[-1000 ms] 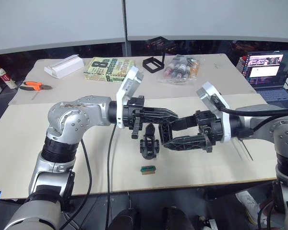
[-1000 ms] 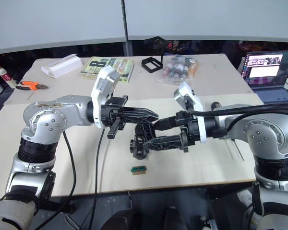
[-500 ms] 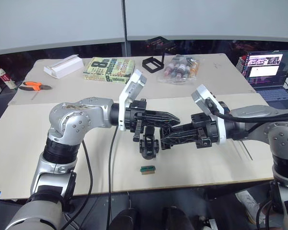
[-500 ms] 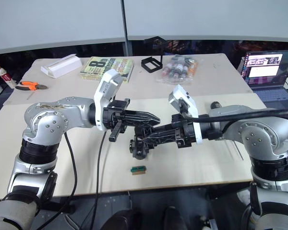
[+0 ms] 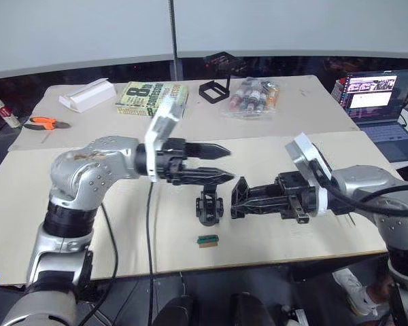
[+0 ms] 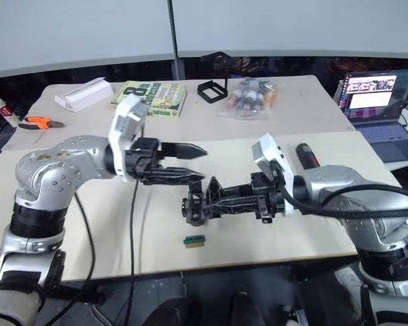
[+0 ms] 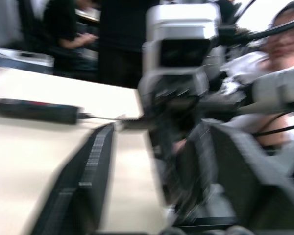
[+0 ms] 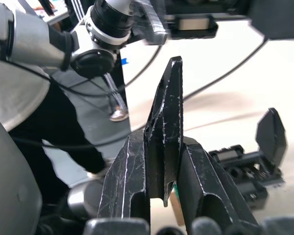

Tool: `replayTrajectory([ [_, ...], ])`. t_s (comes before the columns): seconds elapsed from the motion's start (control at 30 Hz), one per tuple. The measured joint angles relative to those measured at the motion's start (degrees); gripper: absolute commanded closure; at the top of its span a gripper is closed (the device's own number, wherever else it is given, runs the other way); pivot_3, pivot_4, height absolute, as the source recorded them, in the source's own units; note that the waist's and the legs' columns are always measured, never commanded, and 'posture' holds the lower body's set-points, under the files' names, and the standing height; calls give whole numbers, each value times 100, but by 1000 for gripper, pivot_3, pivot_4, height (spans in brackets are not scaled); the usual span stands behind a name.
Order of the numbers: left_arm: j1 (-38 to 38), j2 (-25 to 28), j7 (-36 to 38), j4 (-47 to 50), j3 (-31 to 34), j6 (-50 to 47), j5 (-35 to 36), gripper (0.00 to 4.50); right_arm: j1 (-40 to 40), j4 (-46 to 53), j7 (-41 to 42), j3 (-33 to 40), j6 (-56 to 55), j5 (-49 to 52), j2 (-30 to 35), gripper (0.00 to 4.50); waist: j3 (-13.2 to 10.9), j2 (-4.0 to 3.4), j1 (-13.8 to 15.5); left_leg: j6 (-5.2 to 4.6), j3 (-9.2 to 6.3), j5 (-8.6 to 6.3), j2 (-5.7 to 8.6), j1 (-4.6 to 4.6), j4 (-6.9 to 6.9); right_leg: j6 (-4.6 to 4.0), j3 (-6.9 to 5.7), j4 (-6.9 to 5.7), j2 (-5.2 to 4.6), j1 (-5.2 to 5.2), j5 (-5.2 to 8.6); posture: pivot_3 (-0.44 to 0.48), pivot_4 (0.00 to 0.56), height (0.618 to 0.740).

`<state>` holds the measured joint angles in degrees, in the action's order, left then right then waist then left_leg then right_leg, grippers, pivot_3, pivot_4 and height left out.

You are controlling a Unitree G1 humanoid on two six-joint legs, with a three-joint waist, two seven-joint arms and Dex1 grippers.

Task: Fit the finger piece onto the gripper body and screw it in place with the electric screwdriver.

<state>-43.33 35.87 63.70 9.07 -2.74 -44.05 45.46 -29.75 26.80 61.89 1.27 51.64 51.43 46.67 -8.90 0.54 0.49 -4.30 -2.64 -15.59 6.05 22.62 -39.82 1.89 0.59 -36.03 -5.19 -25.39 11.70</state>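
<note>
Two robot grippers over the beige table (image 5: 68, 204). The left gripper (image 5: 224, 163) hangs with fingers spread, empty. Just below and right sits the chunky black gripper body (image 5: 208, 206) on the table. The right gripper (image 5: 239, 199), clenched on the small black plastic wedge-shaped finger piece (image 8: 165, 142), is right beside it. Far right lies the long black electric screwdriver (image 6: 307, 155).

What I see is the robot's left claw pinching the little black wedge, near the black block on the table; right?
Not quite: it is the right claw pinching the finger piece, as the right wrist view shows, near the gripper body on the table. The left claw is open, holding nothing.
</note>
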Motion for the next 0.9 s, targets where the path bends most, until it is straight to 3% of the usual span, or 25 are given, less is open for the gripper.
replayTrajectory([
  [0.17,1118,333,546,-726,422,1876,-956,0,529,-42,405,3,-1004,-527,-85,4110,0,-1,8,0,-1,0,0,-1,2,0,0,4,0,0,0,0,150,740],
  [0.33,2106,455,1070,-1832,337,3445,-1888,0,647,-294,667,-85,-1796,-971,-331,4110,0,0,41,-2,-3,-1,1,-4,2,-1,-5,8,-5,8,0,0,150,740],
  [0.57,1991,-460,1004,-2661,-204,4525,-2671,0,560,-541,886,-251,-2150,-1190,-463,4110,0,1,171,-11,-6,-6,10,-2,-9,5,-11,17,-14,17,-5,0,150,740],
  [0.9,1546,-1247,886,-3378,-641,4806,-3119,0,322,-727,903,-367,-2369,-1388,-728,4110,0,2,83,-9,-6,-3,4,3,-7,5,-12,3,-9,5,-5,0,150,740],
])
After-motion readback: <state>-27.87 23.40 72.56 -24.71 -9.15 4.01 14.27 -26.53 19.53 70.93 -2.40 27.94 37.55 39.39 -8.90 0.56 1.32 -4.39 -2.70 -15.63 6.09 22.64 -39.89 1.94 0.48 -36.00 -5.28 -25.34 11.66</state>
